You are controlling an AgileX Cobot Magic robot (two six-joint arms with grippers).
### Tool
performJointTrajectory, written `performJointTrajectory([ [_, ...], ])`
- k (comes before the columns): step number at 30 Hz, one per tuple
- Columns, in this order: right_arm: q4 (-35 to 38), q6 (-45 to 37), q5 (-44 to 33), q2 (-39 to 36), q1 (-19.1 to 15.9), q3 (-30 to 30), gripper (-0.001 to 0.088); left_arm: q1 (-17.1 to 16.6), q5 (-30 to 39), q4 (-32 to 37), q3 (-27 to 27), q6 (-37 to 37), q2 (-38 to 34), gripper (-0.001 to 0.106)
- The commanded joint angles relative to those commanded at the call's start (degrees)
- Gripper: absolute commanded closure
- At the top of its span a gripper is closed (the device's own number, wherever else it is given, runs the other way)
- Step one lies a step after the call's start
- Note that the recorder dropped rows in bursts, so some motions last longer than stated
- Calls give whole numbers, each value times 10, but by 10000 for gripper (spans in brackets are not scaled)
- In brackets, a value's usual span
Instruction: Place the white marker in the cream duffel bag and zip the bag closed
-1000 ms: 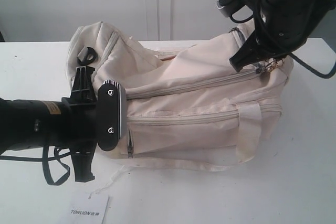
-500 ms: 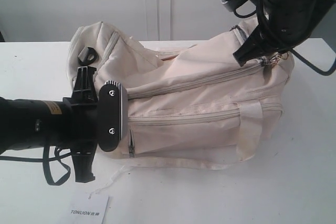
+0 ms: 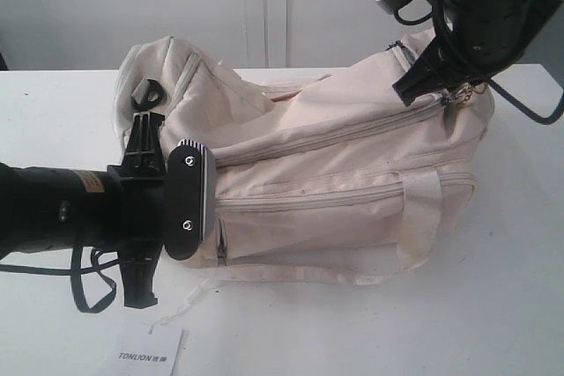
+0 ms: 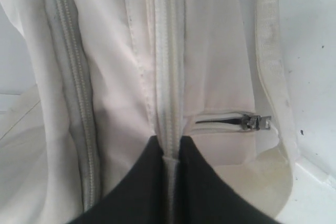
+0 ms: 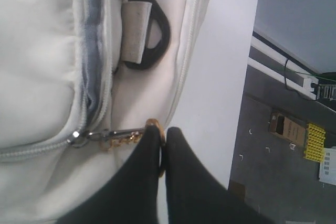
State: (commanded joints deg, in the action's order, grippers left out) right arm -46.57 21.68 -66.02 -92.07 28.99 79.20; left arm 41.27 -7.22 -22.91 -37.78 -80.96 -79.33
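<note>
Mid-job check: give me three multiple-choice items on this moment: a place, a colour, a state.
1. Where is the TONLION paper tag? A. on the table beside the cream duffel bag; B. in a pincer; C. on a strap.
2. What colour is the zipper's ring pull? A. blue; B. gold; C. green.
3. The right pincer is: A. wide open; B. out of sight; C. shut on the ring pull.
Answers: 1 A, it lies flat on the tabletop in the exterior view; 2 B, the right wrist view shows gold metal; 3 C, its fingers meet around the ring.
</note>
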Motion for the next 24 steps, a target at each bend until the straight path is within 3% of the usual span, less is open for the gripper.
performJointTrajectory([
  [24,-40,21,-1,12,0,0,868,-4,15,0,0,-15,0,1053],
])
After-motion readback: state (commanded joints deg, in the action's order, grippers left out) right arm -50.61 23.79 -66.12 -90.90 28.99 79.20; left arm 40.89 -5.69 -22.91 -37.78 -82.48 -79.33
